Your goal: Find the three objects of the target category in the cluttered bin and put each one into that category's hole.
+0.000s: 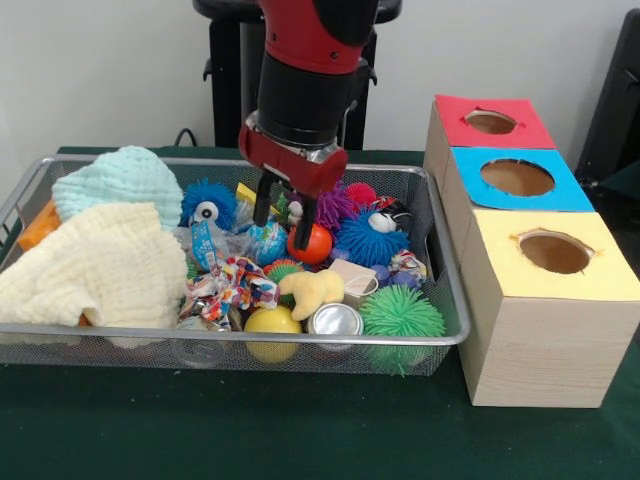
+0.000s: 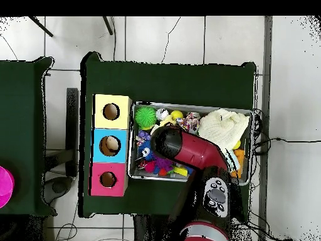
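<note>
Wire bin (image 1: 440, 335) heaped with toys (spiky balls, cloths); three-holed box (image 1: 545, 330) beside.

A dark green cloth (image 1: 300, 430) covers the table and fills the bottom of the front view. Behind it stands a pale wall (image 1: 100, 70). In the overhead view the floor (image 2: 188, 37) is light tile, a second dark table (image 2: 25, 125) sits at the left edge, and a pink round thing (image 2: 5, 187) (partly cut off) shows at lower left.

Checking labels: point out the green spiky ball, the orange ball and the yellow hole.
green spiky ball (image 1: 401, 313), front view, middle of its top
orange ball (image 1: 318, 245), front view, right half beside the claw
yellow hole (image 1: 554, 252), front view, its dark opening
</note>
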`<action>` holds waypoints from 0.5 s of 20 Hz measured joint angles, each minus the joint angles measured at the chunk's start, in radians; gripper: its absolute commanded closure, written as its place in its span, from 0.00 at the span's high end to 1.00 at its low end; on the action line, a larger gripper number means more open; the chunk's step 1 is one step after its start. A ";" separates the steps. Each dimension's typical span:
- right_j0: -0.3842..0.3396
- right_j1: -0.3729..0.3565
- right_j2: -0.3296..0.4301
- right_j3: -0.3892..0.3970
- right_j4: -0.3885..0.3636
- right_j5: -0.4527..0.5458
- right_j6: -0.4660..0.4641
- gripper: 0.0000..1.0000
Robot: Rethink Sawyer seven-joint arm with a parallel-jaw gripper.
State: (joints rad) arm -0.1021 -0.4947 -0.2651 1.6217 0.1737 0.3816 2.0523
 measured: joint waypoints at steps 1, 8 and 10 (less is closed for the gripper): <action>0.002 0.008 0.000 -0.001 0.000 -0.002 0.000 1.00; 0.013 0.087 -0.002 -0.018 0.000 -0.039 0.000 1.00; 0.016 0.118 -0.003 -0.025 0.000 -0.056 0.000 1.00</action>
State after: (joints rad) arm -0.0863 -0.3768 -0.2682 1.5967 0.1739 0.3257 2.0523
